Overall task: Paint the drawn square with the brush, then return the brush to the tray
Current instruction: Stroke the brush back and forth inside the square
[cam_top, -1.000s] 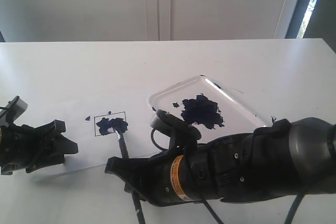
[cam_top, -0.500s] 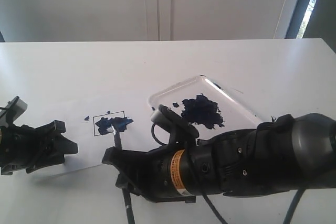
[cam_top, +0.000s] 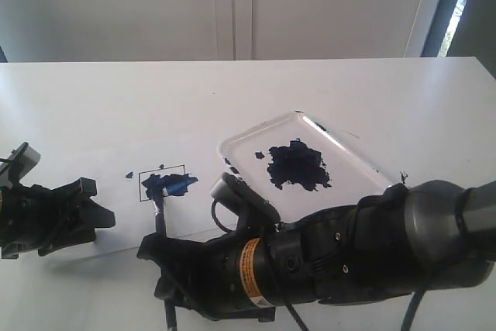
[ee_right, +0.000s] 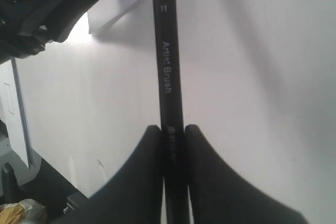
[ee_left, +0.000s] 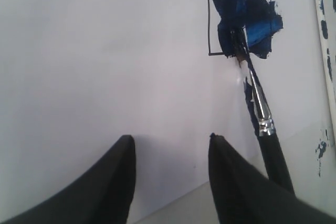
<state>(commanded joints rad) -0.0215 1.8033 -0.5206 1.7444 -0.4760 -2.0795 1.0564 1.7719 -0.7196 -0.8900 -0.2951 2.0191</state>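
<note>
The drawn square (cam_top: 163, 182) on the paper sheet (cam_top: 124, 218) is smeared with dark blue paint, and some paint runs past its right line. The brush (cam_top: 159, 211) leans with its tip at the square's lower left corner. My right gripper (cam_top: 167, 300) is shut on its black handle (ee_right: 167, 77), the jaws pinching it (ee_right: 172, 128). In the left wrist view the brush (ee_left: 260, 108) touches the square (ee_left: 239, 14) at its painted corner. My left gripper (cam_top: 97, 205) rests left of the sheet, open and empty (ee_left: 170, 139). The tray (cam_top: 232, 145) lies right of the square, with a blue blot in it.
The right arm's bulky black body (cam_top: 349, 257) covers the table's near right and the tray's front corner. The tray's flecked rim (ee_left: 328, 77) lies close beside the square. The left arm (ee_right: 47, 3) sits near the sheet's corner. A white wall stands behind the table.
My right arm has shifted left, dragging the brush tip from the square's right side to its lower left corner. The paint smear has grown. The left gripper has not moved.
</note>
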